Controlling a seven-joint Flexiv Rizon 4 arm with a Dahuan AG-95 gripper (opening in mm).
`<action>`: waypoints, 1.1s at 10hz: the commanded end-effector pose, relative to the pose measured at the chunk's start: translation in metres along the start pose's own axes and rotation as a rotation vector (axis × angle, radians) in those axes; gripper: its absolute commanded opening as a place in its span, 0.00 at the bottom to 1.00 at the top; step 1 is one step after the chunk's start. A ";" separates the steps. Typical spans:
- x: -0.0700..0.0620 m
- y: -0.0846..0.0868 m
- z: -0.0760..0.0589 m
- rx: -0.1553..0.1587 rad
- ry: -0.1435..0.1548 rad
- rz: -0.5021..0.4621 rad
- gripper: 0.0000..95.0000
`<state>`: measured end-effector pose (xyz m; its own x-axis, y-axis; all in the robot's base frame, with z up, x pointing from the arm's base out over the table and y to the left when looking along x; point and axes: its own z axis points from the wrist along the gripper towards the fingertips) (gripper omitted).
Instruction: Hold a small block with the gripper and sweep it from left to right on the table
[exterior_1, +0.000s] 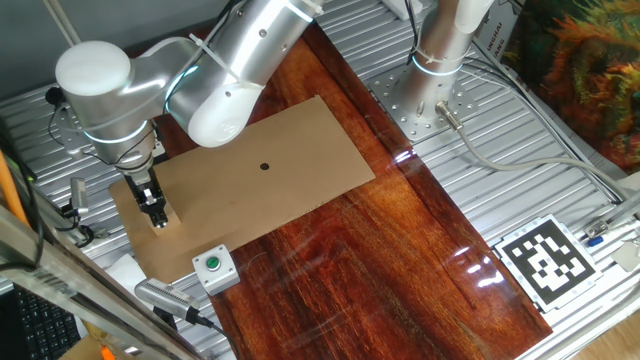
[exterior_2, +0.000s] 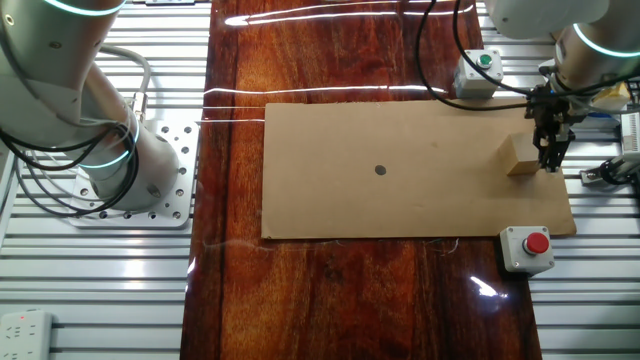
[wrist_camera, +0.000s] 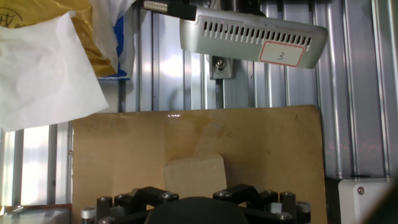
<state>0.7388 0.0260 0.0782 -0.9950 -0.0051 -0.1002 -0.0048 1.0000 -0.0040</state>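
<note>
The small block, a light tan wooden cube, rests on the right end of the tan board in the other fixed view. My gripper stands upright at its right edge, its narrow black fingers spread wide apart. In one fixed view the gripper is at the board's left end and covers most of the block. In the hand view the block fills the gap between the two black finger mounts; the fingertips are hidden. The table is glossy reddish-brown.
A white box with a green button sits off the board's corner near the gripper. A white box with a red button sits at the opposite corner. My own arm's column stands on ribbed metal beyond the table. A printed marker lies at the right.
</note>
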 end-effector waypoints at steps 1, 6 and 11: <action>0.004 -0.002 0.024 0.006 -0.002 -0.017 1.00; 0.002 -0.002 0.022 0.005 -0.003 -0.016 1.00; 0.002 -0.004 0.025 0.009 -0.003 -0.020 1.00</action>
<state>0.7390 0.0215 0.0512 -0.9944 -0.0244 -0.1032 -0.0230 0.9996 -0.0147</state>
